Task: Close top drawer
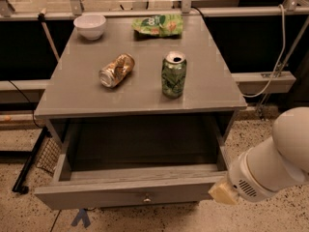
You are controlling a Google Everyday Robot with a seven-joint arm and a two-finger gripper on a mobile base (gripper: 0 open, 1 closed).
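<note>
The top drawer [130,190] is a wide grey wooden box, pulled far out of the grey table [72,95], and its inside looks empty. Its flat front faces me, with one small round metal knob [146,197] at the centre. My white arm [275,163] comes in from the lower right. The gripper [221,193] shows as a beige tip at the right end of the drawer front, level with it and close to or touching its corner.
On the table top stand an upright green can [173,75], a gold can lying on its side [116,70], a white bowl [90,25] and a green snack bag [158,25]. A black stand and mesh [41,153] sit at the left. A cable [275,66] hangs at the right.
</note>
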